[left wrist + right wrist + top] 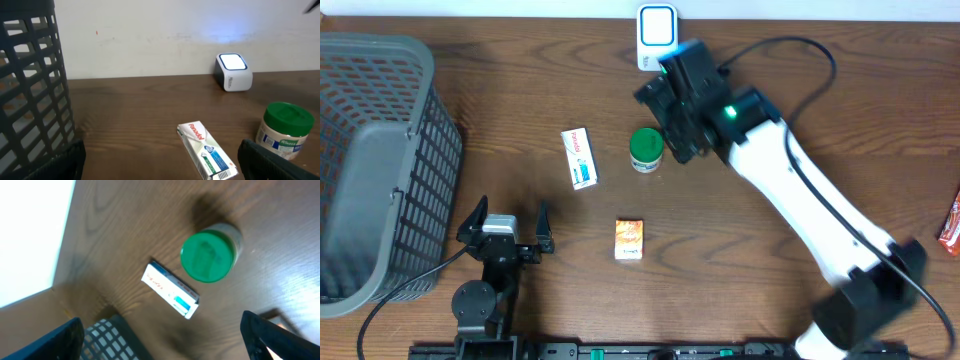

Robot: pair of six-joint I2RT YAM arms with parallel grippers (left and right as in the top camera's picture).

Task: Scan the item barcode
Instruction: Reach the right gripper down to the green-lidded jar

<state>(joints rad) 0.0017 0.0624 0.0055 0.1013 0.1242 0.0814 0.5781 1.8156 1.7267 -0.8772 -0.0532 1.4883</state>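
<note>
The right claw (667,122) hangs released and empty in the upper middle of the overhead frame, just right of the green-lidded jar (646,149). The scanner (657,30) stands at the top edge, above them. A white box (579,158) lies left of the jar and an orange box (629,240) below it. The left claw (510,210), lower left by the basket (380,60), is also spread and empty.

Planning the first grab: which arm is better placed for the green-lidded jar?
Right. The right tool hovers open beside the green-lidded jar, near the scanner; the left tool sits by the basket.
</note>
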